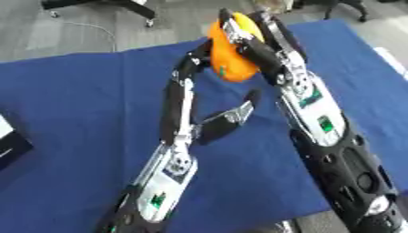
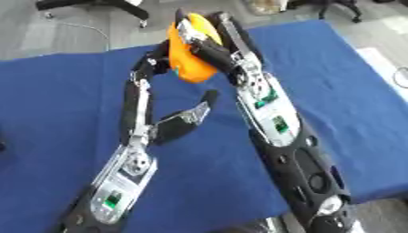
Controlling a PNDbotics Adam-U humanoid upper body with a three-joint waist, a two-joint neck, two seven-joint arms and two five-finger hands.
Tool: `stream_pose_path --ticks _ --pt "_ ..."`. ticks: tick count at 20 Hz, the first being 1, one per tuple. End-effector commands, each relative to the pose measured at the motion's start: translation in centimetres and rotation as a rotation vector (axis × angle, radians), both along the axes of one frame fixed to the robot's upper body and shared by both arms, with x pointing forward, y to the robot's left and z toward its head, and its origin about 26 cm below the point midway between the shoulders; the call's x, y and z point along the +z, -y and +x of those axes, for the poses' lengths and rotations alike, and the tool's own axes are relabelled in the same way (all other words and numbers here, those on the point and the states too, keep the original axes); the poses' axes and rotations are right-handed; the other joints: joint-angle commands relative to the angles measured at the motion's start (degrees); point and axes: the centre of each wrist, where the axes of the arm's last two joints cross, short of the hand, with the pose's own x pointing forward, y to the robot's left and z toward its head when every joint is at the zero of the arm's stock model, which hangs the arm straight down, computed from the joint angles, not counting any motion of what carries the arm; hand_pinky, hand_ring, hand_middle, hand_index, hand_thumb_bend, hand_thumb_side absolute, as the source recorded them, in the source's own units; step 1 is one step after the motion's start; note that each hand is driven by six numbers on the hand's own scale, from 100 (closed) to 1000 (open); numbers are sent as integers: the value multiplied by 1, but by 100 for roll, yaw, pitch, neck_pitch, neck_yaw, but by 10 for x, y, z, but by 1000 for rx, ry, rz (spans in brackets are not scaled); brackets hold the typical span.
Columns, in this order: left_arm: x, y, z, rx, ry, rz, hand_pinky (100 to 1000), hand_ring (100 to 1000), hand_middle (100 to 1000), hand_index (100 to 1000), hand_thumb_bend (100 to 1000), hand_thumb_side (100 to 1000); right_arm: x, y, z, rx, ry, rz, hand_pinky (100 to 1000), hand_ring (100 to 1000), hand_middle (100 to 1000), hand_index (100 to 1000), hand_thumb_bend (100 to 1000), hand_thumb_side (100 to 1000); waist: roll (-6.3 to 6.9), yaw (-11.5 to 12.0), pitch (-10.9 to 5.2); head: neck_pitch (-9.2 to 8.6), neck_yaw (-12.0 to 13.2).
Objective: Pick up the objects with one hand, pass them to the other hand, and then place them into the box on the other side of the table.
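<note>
An orange rounded object (image 1: 231, 59) with a small green mark is held above the blue-covered table (image 1: 72, 100), near its far middle. My right hand (image 1: 267, 50) is shut on it, its dark fingers wrapping over the top and right side. My left hand (image 1: 177, 109) reaches up from the lower left. Its long fingers are nearly straight, their tips (image 1: 194, 59) bend against the object's left side, and its thumb (image 1: 235, 113) sticks out to the right below. The back of the object is hidden by the fingers.
A white-topped, dark-sided box-like thing (image 1: 9, 141) shows at the table's left edge. Grey floor and a chair base (image 1: 104, 7) lie beyond the far edge. A pale strip (image 2: 390, 63) runs along the table's right side.
</note>
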Motion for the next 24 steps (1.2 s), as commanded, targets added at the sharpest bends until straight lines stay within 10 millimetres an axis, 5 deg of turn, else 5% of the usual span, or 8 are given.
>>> stream_pose_path --ticks 1,5,9,12,21,24 --pt "14 6 0 29 52 -57 720 675 710 886 454 313 8 -3 -4 37 11 15 485 278 100 119 100 443 -88 -10 39 -15 -3" --pt "15 4 3 110 60 -92 719 671 697 870 370 254 7 -3 -5 57 -14 30 486 280 100 120 100 443 -97 -30 47 -15 -2" --pt "14 1 7 175 73 -72 694 628 617 809 218 100 9 -4 -8 90 -16 38 487 281 100 120 100 444 -109 -43 51 -15 7" --pt "16 1 11 215 91 -45 613 538 518 708 100 100 12 -4 -10 110 -11 39 487 281 100 121 100 439 -109 -52 45 -15 1" --pt "19 10 13 169 127 -21 366 291 249 398 100 100 17 -5 -14 158 4 26 488 284 100 123 100 438 -120 -70 50 -15 28" --pt "21 10 12 147 141 -47 234 186 142 286 100 258 17 -4 -15 162 2 23 505 307 100 159 100 427 -121 -74 55 -15 28"
